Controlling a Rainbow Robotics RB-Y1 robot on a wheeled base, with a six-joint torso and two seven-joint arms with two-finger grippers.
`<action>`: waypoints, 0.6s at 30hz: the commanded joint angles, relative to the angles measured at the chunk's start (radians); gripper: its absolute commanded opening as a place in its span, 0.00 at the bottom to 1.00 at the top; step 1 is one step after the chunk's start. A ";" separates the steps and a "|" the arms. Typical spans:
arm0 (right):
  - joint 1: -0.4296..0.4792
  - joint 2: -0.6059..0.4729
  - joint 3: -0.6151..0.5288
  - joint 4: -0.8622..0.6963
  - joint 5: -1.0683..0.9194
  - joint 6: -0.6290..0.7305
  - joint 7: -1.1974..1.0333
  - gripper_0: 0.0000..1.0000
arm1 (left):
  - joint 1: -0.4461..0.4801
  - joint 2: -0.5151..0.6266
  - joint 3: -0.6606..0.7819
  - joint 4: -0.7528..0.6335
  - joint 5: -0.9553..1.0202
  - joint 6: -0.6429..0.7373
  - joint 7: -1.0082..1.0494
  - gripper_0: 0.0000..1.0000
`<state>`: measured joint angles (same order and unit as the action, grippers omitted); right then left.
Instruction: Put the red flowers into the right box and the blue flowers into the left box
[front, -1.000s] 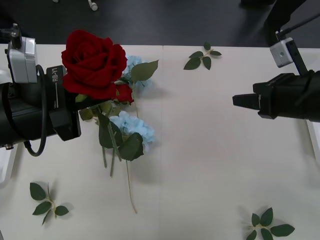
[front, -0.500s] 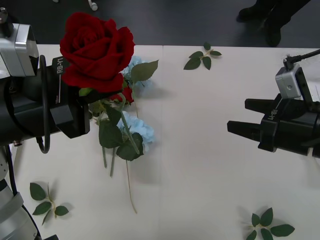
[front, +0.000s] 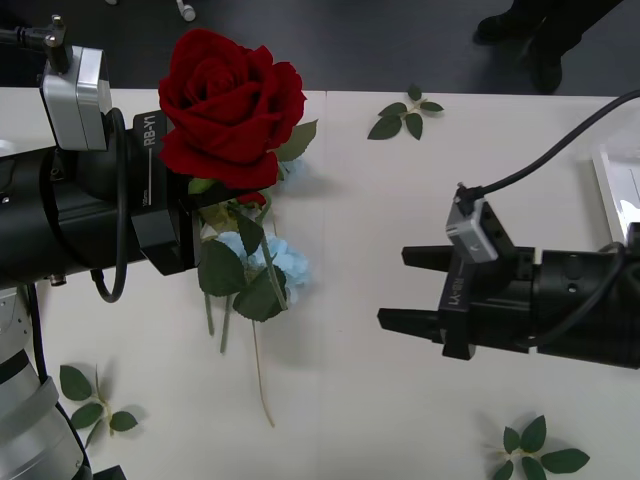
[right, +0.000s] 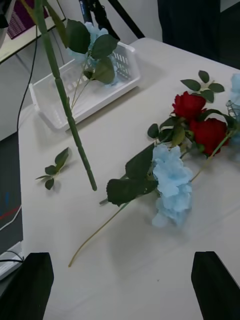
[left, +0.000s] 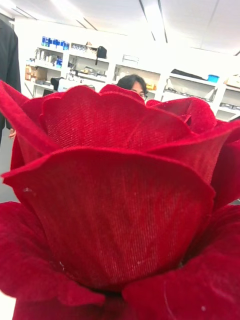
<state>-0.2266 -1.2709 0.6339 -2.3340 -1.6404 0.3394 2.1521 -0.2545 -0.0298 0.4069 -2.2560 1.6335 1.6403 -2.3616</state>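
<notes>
Red rose (front: 230, 105) hangs high over the table's left half, gripped by our left gripper (front: 185, 215). Our right gripper (front: 400, 290) moves open toward it; we judge a handover toward the right box (front: 612, 185) comes next. Bloom hides our left fingers.

- Left arm (front: 70, 215): fat matte-black cylinder, white "RB-Y1" lettering on the collar, black cable looped down its side.
- Silver-grey camera box (front: 76, 85) on top of it.
- Right arm (front: 570, 315): black, angular bracket, small grey camera block (front: 478, 232), black cable arcing away.
- Right pincer (front: 405, 288): two black fingers.
</notes>
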 joint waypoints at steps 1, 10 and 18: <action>-0.082 0.041 0.095 0.038 -0.007 -0.068 0.094 0.81 | -0.020 0.012 0.004 -0.010 0.002 0.000 -0.018 0.00; -0.241 0.133 0.306 0.104 -0.016 -0.204 0.157 0.81 | -0.020 0.012 0.004 -0.010 0.002 0.000 -0.018 0.00; -0.326 0.200 0.414 0.117 -0.013 -0.324 0.164 0.81 | -0.020 0.012 0.004 -0.010 0.002 0.000 -0.018 0.00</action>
<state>-0.5446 -1.0842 1.0664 -2.2090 -1.6538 0.0204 2.2854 -0.2545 -0.0298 0.4069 -2.2548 1.6335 1.6403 -2.3616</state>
